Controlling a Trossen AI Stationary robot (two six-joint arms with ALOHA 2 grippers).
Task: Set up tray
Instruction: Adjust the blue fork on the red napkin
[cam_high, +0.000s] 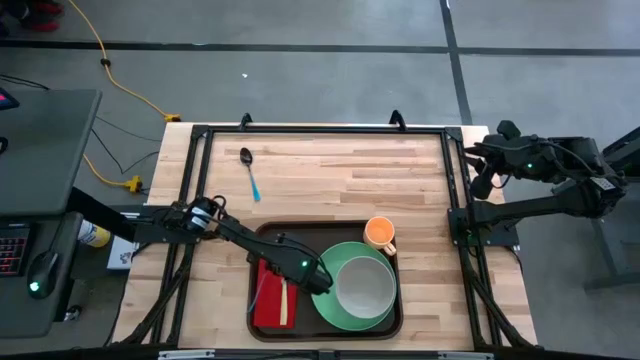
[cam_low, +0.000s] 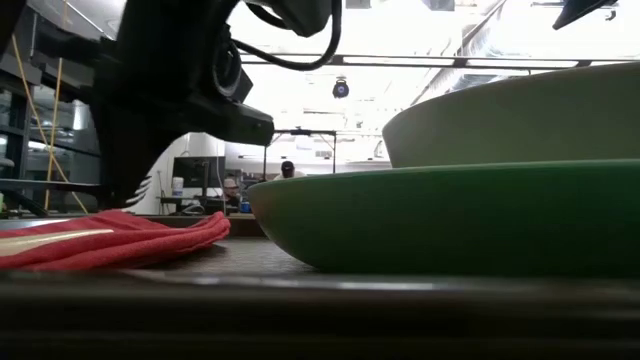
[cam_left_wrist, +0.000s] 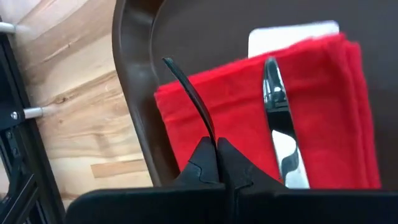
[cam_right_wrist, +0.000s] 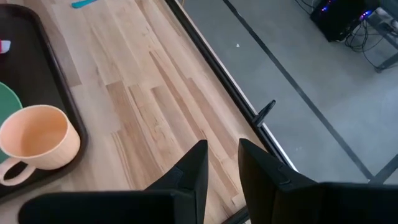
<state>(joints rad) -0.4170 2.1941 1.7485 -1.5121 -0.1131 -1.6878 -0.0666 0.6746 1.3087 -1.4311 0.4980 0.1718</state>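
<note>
The dark brown tray (cam_high: 262, 238) lies at the table's near middle. On it are a green plate (cam_high: 335, 308) with a pale bowl (cam_high: 363, 285), an orange cup (cam_high: 380, 233) and a folded red napkin (cam_left_wrist: 249, 118) bearing a silver knife (cam_left_wrist: 280, 124). My left gripper (cam_left_wrist: 216, 149) hangs over the napkin, between the knife and the tray's left rim (cam_left_wrist: 134, 93), shut on a thin dark curved utensil (cam_left_wrist: 186, 87) seen edge-on. My right gripper (cam_right_wrist: 222, 144) is raised beyond the table's right edge, open, with nothing between its fingers. My left gripper pinches one end of the thin dark utensil (cam_left_wrist: 210, 134) between its two fingertips. The fingers slant steeply down from above. The utensil runs on past the fingertips over the napkin's left part. Whether its free end touches the cloth, I cannot tell.
A spoon with a blue handle (cam_high: 250, 172) lies on the bare wood at the far left. A white card (cam_left_wrist: 292, 34) peeks out from under the napkin. The plate (cam_low: 450, 220) and bowl (cam_low: 520, 120) stand close to the right of the left arm.
</note>
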